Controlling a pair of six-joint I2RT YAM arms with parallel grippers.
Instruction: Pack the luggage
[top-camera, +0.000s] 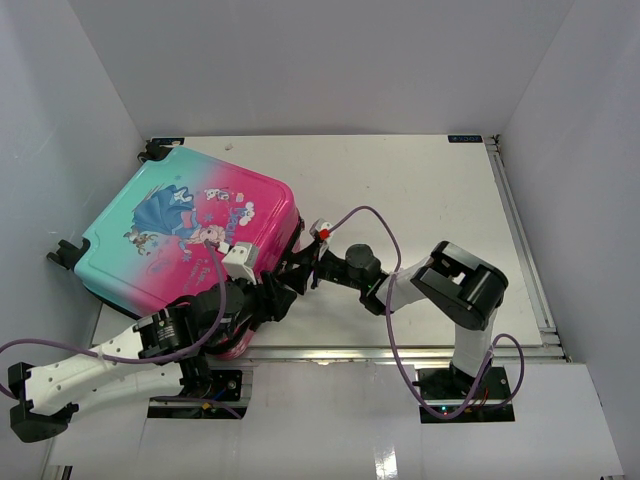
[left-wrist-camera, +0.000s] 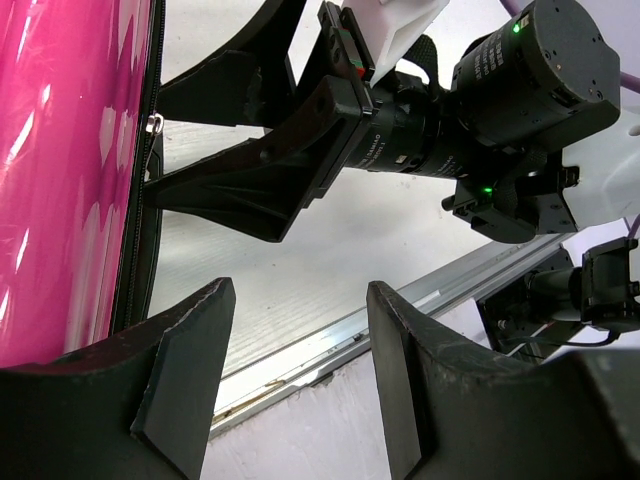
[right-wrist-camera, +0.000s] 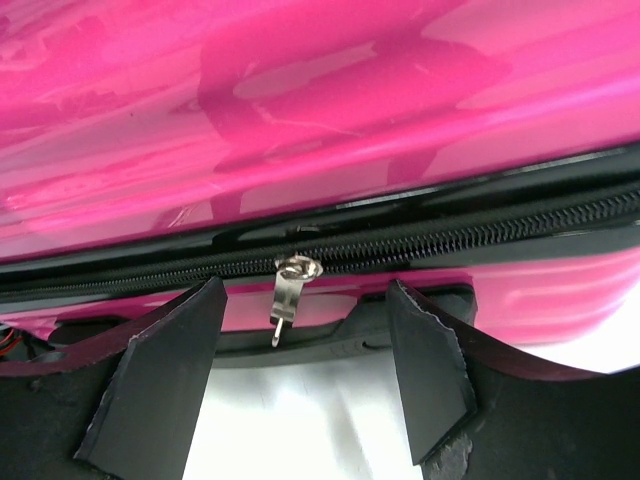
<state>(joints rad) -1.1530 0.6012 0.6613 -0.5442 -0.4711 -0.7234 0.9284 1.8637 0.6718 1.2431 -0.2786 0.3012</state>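
Luggage (top-camera: 185, 235) is lying closed at the counter's (top-camera: 430, 190) left rear, crowding the left wall, open counter stretching to its right; both arms are reaching low toward its pink near edge; both wrist views are showing the zipper pull (right-wrist-camera: 285, 295) dangling between the right fingers (right-wrist-camera: 160, 370), spread wide, gripping nothing; left fingers (left-wrist-camera: 175, 390) are gaping empty beside the shell.

Arms converge, left hand (left-wrist-camera: 298, 335) and right hand (right-wrist-camera: 305, 335) both spread wide.
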